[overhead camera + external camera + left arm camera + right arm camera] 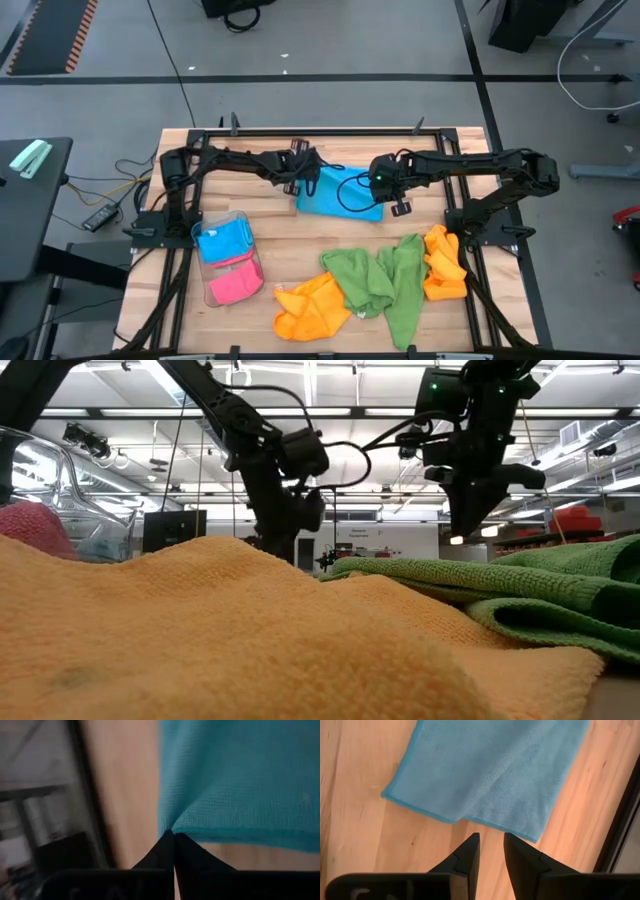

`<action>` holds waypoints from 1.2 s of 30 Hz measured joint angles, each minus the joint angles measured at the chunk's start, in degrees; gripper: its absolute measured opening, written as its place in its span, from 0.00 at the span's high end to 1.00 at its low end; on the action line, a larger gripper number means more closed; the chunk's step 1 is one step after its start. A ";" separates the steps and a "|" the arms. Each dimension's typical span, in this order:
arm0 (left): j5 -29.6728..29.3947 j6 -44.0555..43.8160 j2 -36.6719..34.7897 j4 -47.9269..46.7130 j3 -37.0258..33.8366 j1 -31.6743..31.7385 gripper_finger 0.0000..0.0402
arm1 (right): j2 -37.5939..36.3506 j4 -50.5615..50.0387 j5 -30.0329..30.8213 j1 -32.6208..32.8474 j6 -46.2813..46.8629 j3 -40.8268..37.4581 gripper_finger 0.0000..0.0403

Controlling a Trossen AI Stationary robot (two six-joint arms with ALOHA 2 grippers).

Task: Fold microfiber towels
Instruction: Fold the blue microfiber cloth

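Wooden table (300, 255) inside a black frame, grey floor around. Near the far edge, at centre, a blue towel (338, 192) lying flat. Left gripper (174, 836) down at its left edge, fingers pressed together and pinching a pucker of blue cloth. Right gripper (491, 840) just off the towel's right edge, above bare wood, fingers parted by a narrow gap and holding nothing. At near left, a clear tray (240, 222) with a folded blue towel (222, 241) and a pink towel (234, 286) inside. Along the near side, loose and crumpled: an orange towel (312, 306), two green towels (380, 282), another orange towel (444, 266) at the right.
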 joint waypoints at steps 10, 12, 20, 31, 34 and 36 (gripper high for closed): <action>-0.07 -9.84 -1.16 -5.93 -0.07 1.55 0.98 | 0.00 2.35 0.00 0.04 -1.46 0.00 0.76; 0.11 -10.87 0.11 -6.09 -0.11 2.03 0.95 | 0.00 2.75 -0.01 0.04 -1.68 0.00 0.76; -0.89 -10.78 2.80 -7.65 -0.11 2.69 0.94 | 0.00 3.43 -2.03 0.02 -1.57 0.00 0.76; -5.96 -11.79 -0.92 -16.45 -0.11 0.74 0.69 | 0.04 12.53 -9.10 -0.02 -2.29 -1.54 0.76; -5.64 -12.28 -2.23 -18.87 -0.11 0.24 0.62 | 0.04 19.79 -10.09 -0.13 -0.29 -5.27 0.76; -1.89 -13.80 -2.98 -18.68 -0.11 -0.05 0.60 | 0.09 25.19 -10.10 -0.13 2.71 -8.14 0.76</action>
